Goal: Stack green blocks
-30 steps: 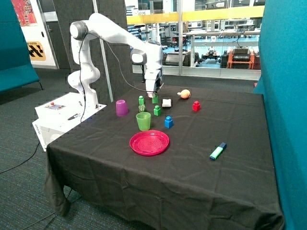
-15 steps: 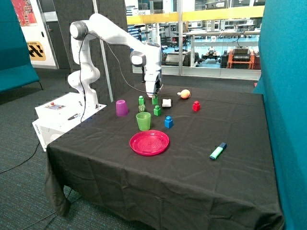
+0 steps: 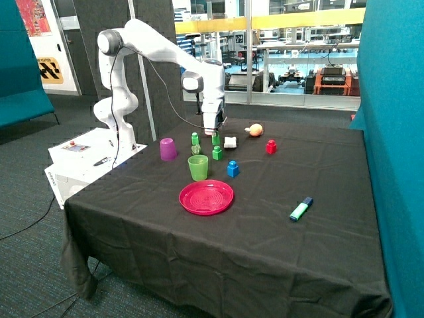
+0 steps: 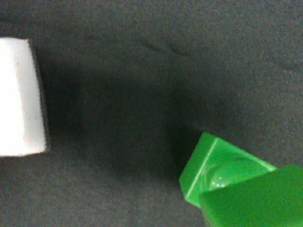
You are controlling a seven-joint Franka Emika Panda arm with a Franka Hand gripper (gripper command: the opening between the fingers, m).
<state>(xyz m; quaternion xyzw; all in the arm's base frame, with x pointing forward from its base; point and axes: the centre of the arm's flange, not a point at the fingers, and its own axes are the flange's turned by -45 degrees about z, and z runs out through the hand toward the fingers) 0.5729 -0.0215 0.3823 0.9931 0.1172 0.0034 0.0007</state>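
Note:
My gripper (image 3: pixel 214 134) is shut on a green block (image 3: pixel 215 139) and holds it well above the black cloth, over another green block. In the wrist view the held block (image 4: pixel 255 201) fills the lower corner, partly over a second green block (image 4: pixel 213 168) whose stud shows beneath it. That second green block (image 3: pixel 217 153) stands on the cloth just beneath the gripper. A third green block (image 3: pixel 195 138) stands apart, near the purple cup. The fingers are hidden in the wrist view.
A translucent green cup (image 3: pixel 197 167), an upturned purple cup (image 3: pixel 168 148) and a red plate (image 3: pixel 206 197) stand nearby. A blue block (image 3: pixel 232 169), a red block (image 3: pixel 271 146), an orange object (image 3: pixel 255 130) and a marker (image 3: pixel 301 209) lie further off. The white block also shows in the wrist view (image 4: pixel 19 99).
The gripper has shifted slightly toward the white block with the green block in it. Nothing else has moved.

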